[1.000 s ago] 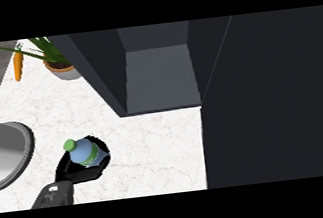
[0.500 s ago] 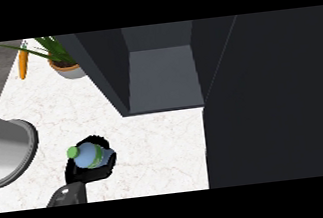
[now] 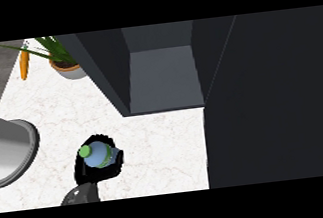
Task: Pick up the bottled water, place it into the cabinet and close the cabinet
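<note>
**Me:** Since a second ago, my hand (image 3: pixel 96 166) with the bottle (image 3: pixel 98 155) has slid a little to the right. It is a little nearer the cabinet (image 3: pixel 162 78) than it was.

**Spotter:** Which hand is that?

**Me:** I can't say. Only one shows, low and left of centre, and I see no second hand at all.

**Spotter:** What worries you from here?

**Me:** Biggest first: the cabinet. Its open bay sits well apart from the bottle, up and to the right, between dark walls. If I swing in off-line, I judge the bottle or my forearm could clip the left wall or the front lip. The dark mass (image 3: pixel 275 98) on the right may be the open door, and a wide arc could knock it. Next, the big grey pot (image 3: pixel 2 154) sits near my hand on the left, so a leftward drift could bump it. The plant (image 3: pixel 67 66) is far enough off to ignore.

**Spotter:** And the hold?

**Me:** Black fingers are curled round the bottle and hide part of it. I see it from nearly straight above, so I can't tell how low the fingers sit. If they're high, it could tip on the way.

**Spotter:** How does it look?

**Me:** Small, pale blue body, green cap (image 3: pixel 85 151), upright over the counter (image 3: pixel 161 146).
</note>
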You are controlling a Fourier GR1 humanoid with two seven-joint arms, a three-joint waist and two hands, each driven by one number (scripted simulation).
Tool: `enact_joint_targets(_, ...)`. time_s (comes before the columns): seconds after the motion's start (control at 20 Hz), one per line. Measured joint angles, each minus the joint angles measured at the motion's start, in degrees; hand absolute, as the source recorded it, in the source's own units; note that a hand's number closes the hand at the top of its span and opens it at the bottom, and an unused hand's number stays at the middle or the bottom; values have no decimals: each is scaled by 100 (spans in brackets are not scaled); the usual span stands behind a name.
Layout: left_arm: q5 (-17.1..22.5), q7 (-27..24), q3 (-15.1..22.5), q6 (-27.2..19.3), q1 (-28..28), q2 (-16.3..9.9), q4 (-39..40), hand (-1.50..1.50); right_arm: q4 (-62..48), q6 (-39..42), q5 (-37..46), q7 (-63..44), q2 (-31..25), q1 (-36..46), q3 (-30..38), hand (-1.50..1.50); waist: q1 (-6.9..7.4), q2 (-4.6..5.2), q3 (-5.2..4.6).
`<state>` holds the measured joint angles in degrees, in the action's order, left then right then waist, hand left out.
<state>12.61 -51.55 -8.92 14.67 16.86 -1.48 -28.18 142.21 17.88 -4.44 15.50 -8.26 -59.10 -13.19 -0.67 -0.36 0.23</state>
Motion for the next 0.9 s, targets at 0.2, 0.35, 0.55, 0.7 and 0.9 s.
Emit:
enact_joint_targets(0.2, 567, 283, 626, -242, -16, 91, -433, 150, -8, 6, -12, -59, 25, 52, -18, -150, 12, 0, -13)
enact_joint_targets(0.35, 1015, 712, 1142, -614, 8, 120, -984, 150, -67, -9, -54, -99, 59, 190, 25, -150, 30, -5, -15)
enact_joint_targets(0.55, 1324, 1301, 1675, -1256, 80, 137, -1785, 150, -63, -1, -85, -92, 89, 161, 72, -150, 26, -5, -16)
enact_joint_targets(0.7, 1204, 1649, 1971, -1887, 269, 143, -2262, 150, -68, 15, -114, -121, 78, 210, 175, -150, 31, -1, -16)
enact_joint_targets(0.9, 1245, 2016, 2482, -2740, 499, 146, -2749, 150, -113, 54, -129, -123, 118, 267, 197, -150, 5, 8, -19)
